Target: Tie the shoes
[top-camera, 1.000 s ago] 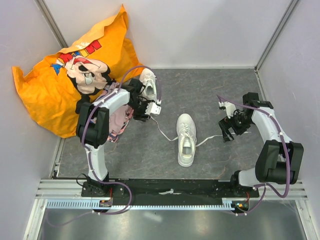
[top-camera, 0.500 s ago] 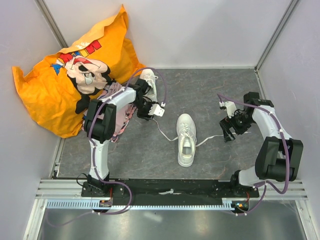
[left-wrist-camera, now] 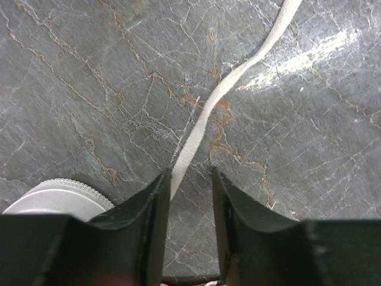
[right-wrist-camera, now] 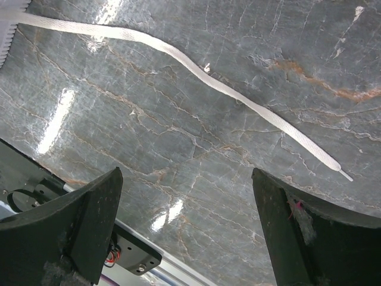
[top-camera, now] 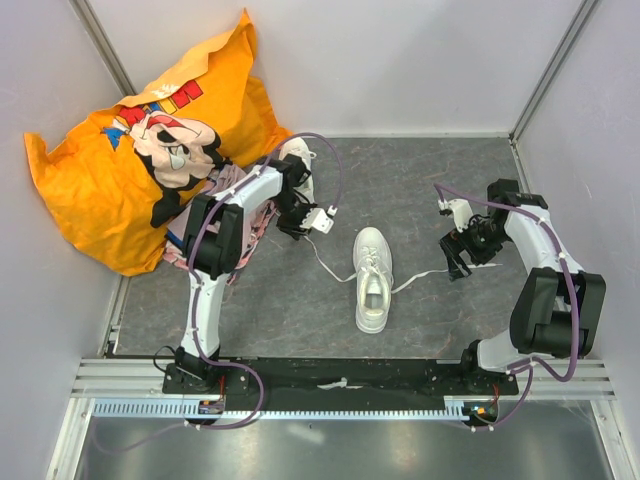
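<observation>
Veined grey stone tabletop [top-camera: 420, 190] carries a flat white lace [left-wrist-camera: 208, 108].

In the left wrist view the lace [left-wrist-camera: 208, 107] leaves by the top edge, and its near end slips behind one of the jaws (the tip is unseen). A ribbed white shoe edge [left-wrist-camera: 56, 192] is half masked by the same jaw, and which shoe it belongs to cannot be told. From above, the far shoe [top-camera: 297, 158] shows only a small white part; the left arm [top-camera: 245, 200] covers the rest and most of the pinkish garment [top-camera: 232, 222]. Whether the left jaws touch the lace is too small to tell there. In the right wrist view a sliver of sole [right-wrist-camera: 7, 27] is cut off at the upper left corner
</observation>
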